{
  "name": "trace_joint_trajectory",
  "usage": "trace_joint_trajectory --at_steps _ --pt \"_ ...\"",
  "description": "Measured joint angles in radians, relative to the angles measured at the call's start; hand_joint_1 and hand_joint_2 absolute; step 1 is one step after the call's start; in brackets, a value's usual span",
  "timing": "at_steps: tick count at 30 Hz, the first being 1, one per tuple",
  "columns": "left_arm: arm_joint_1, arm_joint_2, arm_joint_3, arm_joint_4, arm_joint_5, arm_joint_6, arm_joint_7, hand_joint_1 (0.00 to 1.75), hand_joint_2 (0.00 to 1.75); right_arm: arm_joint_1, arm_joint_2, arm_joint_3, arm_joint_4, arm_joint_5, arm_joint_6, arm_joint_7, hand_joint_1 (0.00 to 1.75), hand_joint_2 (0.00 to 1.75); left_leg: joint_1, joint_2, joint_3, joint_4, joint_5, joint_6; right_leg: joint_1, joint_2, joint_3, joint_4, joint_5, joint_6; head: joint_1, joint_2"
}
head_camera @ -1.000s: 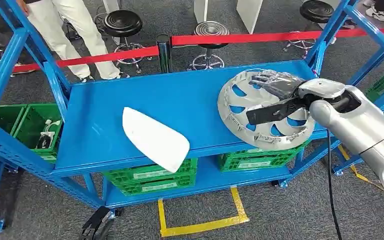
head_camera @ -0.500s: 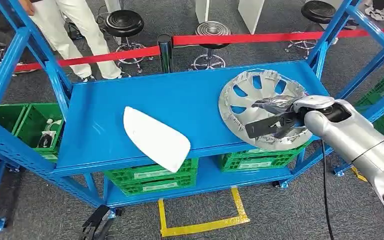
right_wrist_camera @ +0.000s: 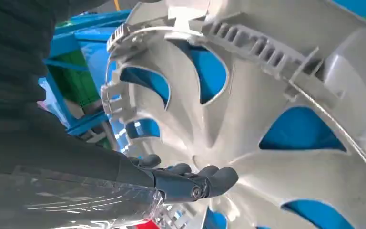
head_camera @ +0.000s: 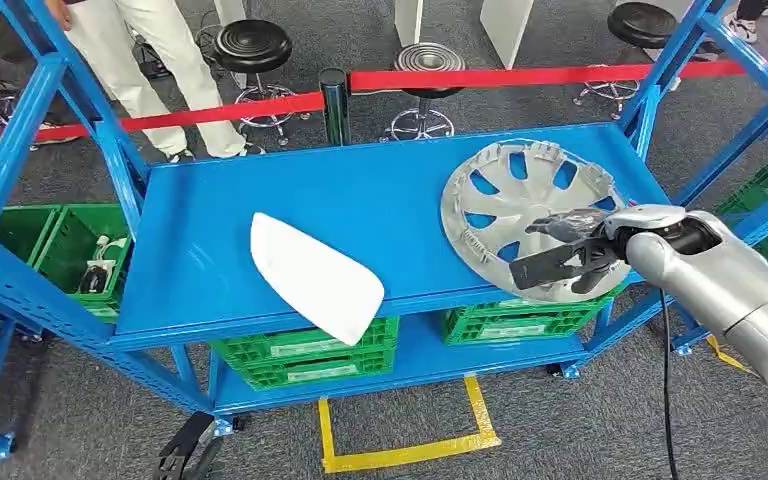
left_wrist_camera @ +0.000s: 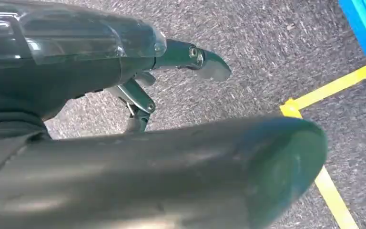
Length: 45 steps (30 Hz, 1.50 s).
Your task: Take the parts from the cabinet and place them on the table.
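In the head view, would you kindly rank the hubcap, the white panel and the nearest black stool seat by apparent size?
1. Hubcap
2. White panel
3. Stool seat, smallest, though it stands farther from the camera, so true size is unsure.

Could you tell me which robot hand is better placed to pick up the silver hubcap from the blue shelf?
The right robot hand: it is at the hubcap's near rim. The left robot hand hangs over the floor.

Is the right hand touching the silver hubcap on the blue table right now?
Cannot tell. In the head view the right hand overlaps the hubcap's near rim; the right wrist view shows no plain contact or gap.
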Motion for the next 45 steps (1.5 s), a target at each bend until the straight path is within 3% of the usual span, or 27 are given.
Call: trace_joint_trajectory --at_steps 13,23,31,45 --pt "-0.016 -0.003 -0.006 -0.001 0.013 0.018 0.02 0.0 0.0 0.041 -0.064 0.046 -0.06 -0.114 0.035 0.094 0.0 1.75 0.0 -0.008 0.001 0.0 0.0 0.0 0.0 -0.003 0.002 0.0 -0.001 0.001 -0.001 0.0" --pt "-0.014 0.0 -0.016 -0.001 0.037 0.011 -0.006 0.0 0.0 0.059 -0.095 0.072 -0.058 -0.097 -0.047 0.055 0.0 1.75 0.0 -0.004 0.001 0.0 0.0 0.0 0.0 -0.004 0.003 0.0 -0.001 0.001 -0.001 0.0" --pt "-0.015 -0.003 -0.03 -0.01 0.055 0.035 0.026 0.0 0.0 0.072 -0.081 0.073 -0.053 -0.097 -0.031 0.078 0.0 1.75 0.0 0.005 0.002 0.0 0.0 0.0 0.0 -0.001 0.002 0.0 -0.001 0.001 -0.001 0.0" --pt "-0.013 0.001 -0.042 -0.011 0.064 0.027 0.003 0.0 0.0 0.086 -0.086 0.071 -0.043 -0.089 -0.056 0.055 0.0 1.75 0.0 0.006 0.003 0.0 0.0 0.0 0.0 0.0 0.003 0.0 -0.001 0.001 0.0 0.0"
